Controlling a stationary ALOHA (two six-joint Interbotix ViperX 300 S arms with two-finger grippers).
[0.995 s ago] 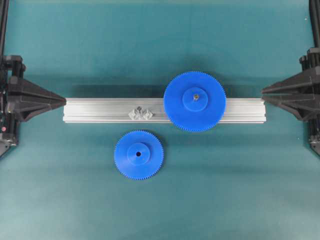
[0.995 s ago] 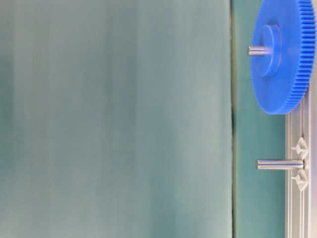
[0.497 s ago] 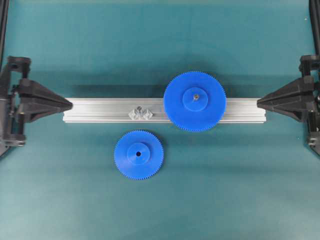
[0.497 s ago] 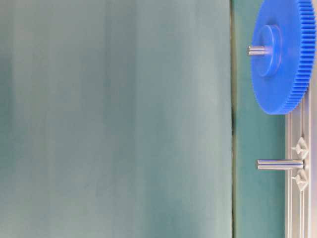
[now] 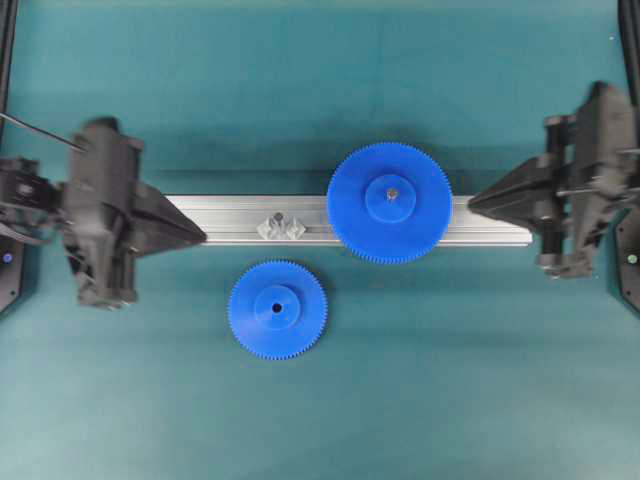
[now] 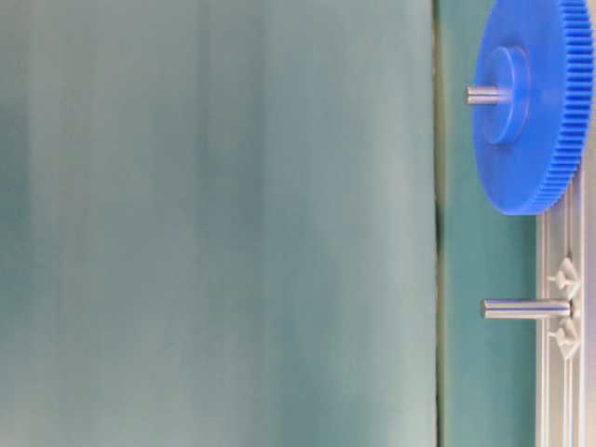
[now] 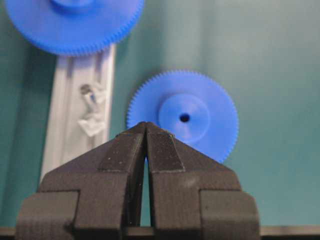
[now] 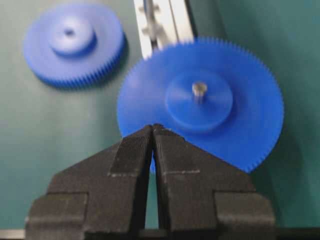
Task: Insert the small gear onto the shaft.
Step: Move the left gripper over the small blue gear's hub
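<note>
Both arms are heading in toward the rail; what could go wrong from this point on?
1. The left gripper is shut in front of the small gear; it probably needs to open before it can grasp, or it may just push the gear across the mat.
2. The shaft is thin beside the gear's hub, so a tilted gear may jam.
3. The large gear sits close to the shaft; teeth could clash while seating.
</note>
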